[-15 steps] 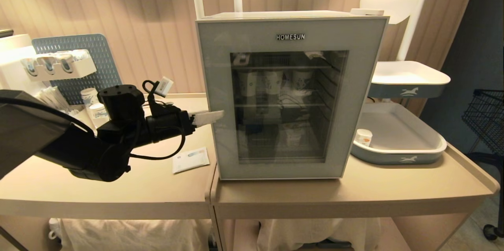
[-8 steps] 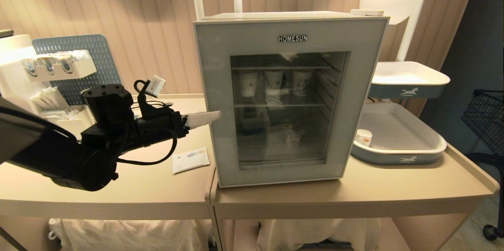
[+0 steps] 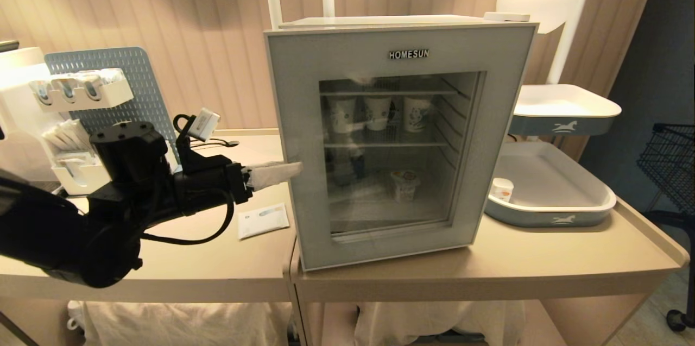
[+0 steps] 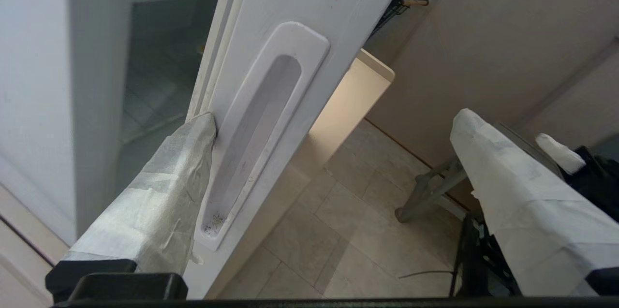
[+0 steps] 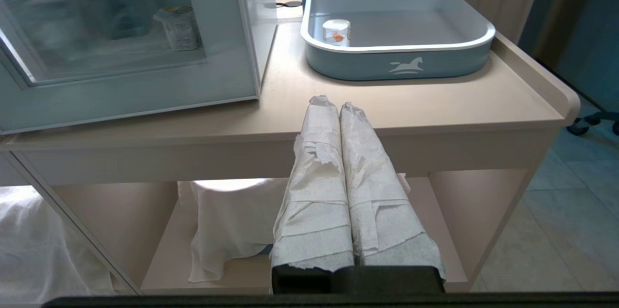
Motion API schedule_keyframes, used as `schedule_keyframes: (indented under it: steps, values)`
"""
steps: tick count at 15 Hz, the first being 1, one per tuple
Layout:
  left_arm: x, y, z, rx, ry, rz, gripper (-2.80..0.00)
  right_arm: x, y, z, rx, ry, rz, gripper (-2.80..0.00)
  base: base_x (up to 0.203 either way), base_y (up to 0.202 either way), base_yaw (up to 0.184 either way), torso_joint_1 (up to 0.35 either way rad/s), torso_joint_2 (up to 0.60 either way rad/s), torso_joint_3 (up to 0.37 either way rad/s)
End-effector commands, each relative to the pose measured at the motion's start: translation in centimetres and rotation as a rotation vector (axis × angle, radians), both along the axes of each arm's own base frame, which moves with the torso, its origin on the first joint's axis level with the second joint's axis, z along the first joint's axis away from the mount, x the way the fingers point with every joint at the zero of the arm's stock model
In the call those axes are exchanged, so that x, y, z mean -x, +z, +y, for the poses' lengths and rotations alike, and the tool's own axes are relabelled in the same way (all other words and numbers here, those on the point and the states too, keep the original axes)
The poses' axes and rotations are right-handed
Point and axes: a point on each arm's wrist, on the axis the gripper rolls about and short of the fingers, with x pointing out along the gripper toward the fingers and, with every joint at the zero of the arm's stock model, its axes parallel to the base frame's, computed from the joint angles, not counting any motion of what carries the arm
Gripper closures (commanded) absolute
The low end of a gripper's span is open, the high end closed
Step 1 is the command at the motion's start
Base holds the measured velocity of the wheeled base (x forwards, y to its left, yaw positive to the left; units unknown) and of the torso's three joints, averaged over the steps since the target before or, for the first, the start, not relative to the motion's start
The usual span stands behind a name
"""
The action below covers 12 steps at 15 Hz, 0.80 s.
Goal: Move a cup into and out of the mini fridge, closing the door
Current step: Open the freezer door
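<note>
Left gripper [image 3: 282, 172], tape-wrapped fingers spread wide, has one fingertip [image 4: 200, 126] behind the pale grey glass-windowed door's [image 3: 399, 139] handle edge at nine o'clock; the door stands slightly ajar. Inside the white boxy mini fridge [image 3: 380, 21], the small white foil-lidded cup [image 3: 404, 184] apparently sits on the lower shelf. Right gripper [image 5: 338, 107] is pressed together in front of the beige table [image 3: 543, 262], whose blue tray [image 3: 551, 213] lies at three o'clock.

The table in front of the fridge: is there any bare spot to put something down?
Yes. The table is bare in front of the tray and along the front edge before the fridge. Left of the fridge it is tighter: a packet lies there and the left gripper reaches over it to the door. The far left is crowded.
</note>
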Motion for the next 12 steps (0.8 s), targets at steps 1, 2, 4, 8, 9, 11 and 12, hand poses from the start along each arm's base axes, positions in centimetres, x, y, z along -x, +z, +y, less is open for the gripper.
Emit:
schedule_keyframes:
  steps: [1,2,4,8,9,11,12]
  values:
    - [2.1,0.8,0.2,0.008,-0.015,-0.026,-2.8,0.0,0.0,0.0,0.0,0.0,0.001,0.0,0.0,0.0,0.0,0.0,0.0,0.0]
    - [2.9,0.9,0.3,0.009,-0.021,-0.03,-2.8,0.0,0.0,0.0,0.0,0.001,0.002,0.0,0.0,0.0,0.0,0.0,0.0,0.0]
    - [4.9,1.1,0.4,0.009,-0.033,-0.029,-2.8,0.0,0.0,0.0,0.0,0.001,0.001,0.0,0.0,0.0,0.0,0.0,0.0,0.0]
    - [9.6,1.9,0.2,0.019,-0.115,-0.048,-2.8,0.0,0.0,0.0,0.0,0.0,0.001,0.0,0.0,0.0,0.0,0.0,0.0,0.0]
    - [10.9,2.3,-0.1,0.03,-0.15,-0.049,-2.8,0.0,0.0,0.0,0.0,0.0,0.002,0.0,0.0,0.0,0.0,0.0,0.0,0.0]
    - [13.5,3.0,-1.3,0.057,-0.258,-0.049,-2.8,0.0,0.0,0.0,0.0,0.0,0.001,0.0,0.0,0.0,0.0,0.0,0.0,0.0]
    - [14.8,3.3,-1.8,0.066,-0.314,-0.053,-2.8,0.0,0.0,0.0,-0.001,0.0,0.002,0.0,0.0,0.0,0.0,0.0,0.0,0.0]
